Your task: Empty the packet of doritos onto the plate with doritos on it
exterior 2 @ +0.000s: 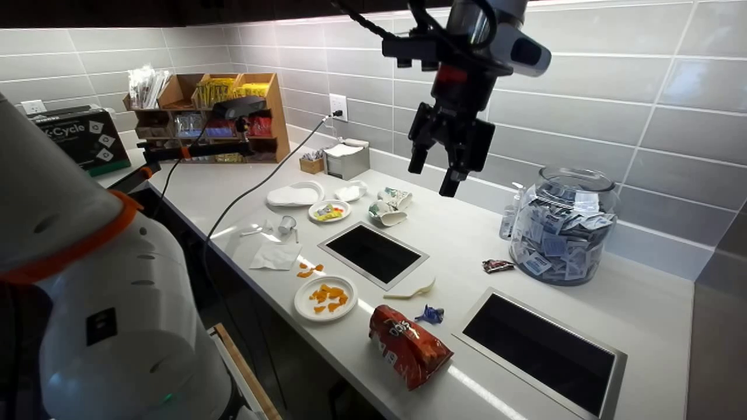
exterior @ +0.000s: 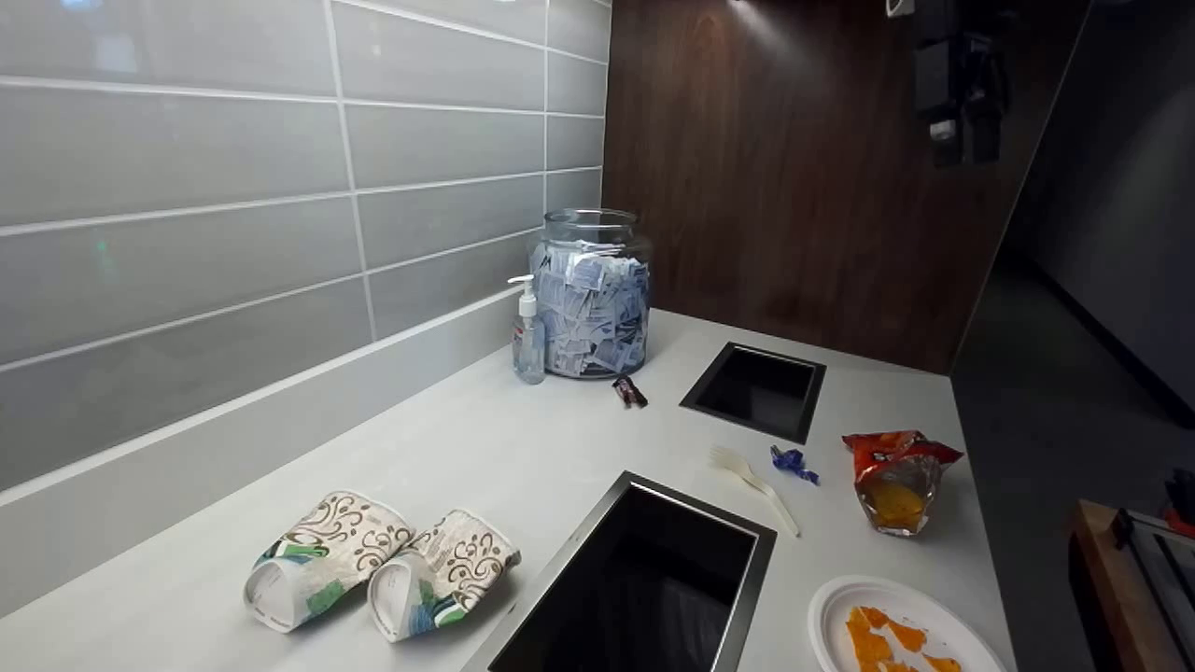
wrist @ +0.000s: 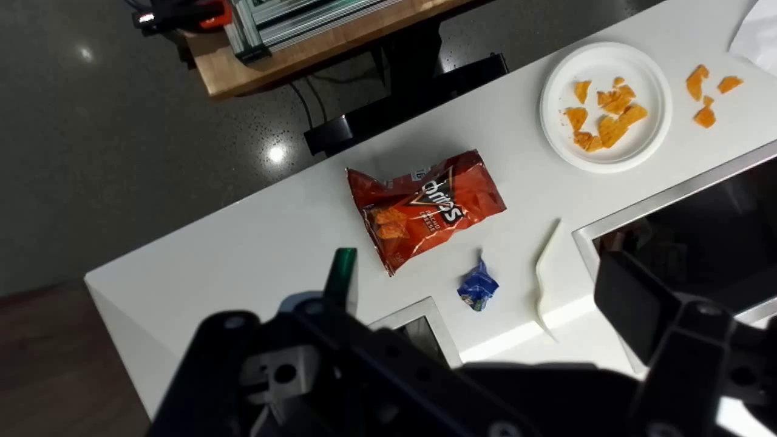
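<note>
2 crushed patterned cups (exterior: 341,543) lay towards the back edge of the bench (exterior: 523,439) in an exterior view, and a glass jar (exterior: 590,230) of sachets (exterior: 593,313) stood beside a pump bottle (exterior: 528,353) nearer the far back corner. Along the front edge I saw the packet of doritos (exterior: 901,476), its silvery mouth gaping with something orange inside, and the plate (exterior: 822,609) of orange chips (exterior: 870,646).

In an exterior view the gripper (exterior 2: 432,175) hung well above the bench, its 2 fingers (exterior 2: 451,181) pointing down and apart. Farther from the front edge than the packet were a blue wrapper (exterior 2: 431,315) and a pale fork (exterior 2: 402,296).

In the wrist view those fingers stood wide apart as well. The packet lay logo up near the front edge, between the bench's front corner and the plate; loose chip pieces (wrist: 704,117) were scattered just past the plate, on the side away from that corner.
</note>
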Robot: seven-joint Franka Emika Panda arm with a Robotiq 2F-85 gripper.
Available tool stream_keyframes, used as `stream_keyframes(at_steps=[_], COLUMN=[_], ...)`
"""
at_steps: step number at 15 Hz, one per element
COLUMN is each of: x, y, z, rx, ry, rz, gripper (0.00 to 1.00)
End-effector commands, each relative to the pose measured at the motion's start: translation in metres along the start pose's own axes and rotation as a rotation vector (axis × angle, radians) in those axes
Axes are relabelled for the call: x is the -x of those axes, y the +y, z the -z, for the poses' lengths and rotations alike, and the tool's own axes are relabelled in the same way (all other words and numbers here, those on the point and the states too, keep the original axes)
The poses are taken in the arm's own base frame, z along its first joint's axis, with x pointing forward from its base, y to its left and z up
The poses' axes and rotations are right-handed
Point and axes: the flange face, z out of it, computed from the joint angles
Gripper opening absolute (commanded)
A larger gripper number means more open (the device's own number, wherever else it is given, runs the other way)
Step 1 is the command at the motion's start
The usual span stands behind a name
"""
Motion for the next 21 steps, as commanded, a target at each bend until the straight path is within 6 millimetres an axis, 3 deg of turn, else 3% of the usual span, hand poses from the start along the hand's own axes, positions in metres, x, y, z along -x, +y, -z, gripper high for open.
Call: stream_keyframes(at_steps=[1, 9, 10, 13, 17, 21], x=[-0.031, -0.061, -0.068, -0.068, -0.067, -0.075], y=[0.005, -0.005, -0.004, -0.006, -0.006, 0.003], z=[-0.055, -0.127, -0.113, -0.127, -0.125, -0.148], rx=[-0.041, -0.169, -0.145, -0.151, -0.154, -0.126], ry=[-0.052, 0.171, 0.129, 0.153, 0.159, 0.130], rz=[-0.191, -0.429, -0.376, -0.404, -0.408, -0.584], gripper=[1.00, 1.00, 1.00, 1.00, 1.00, 1.00])
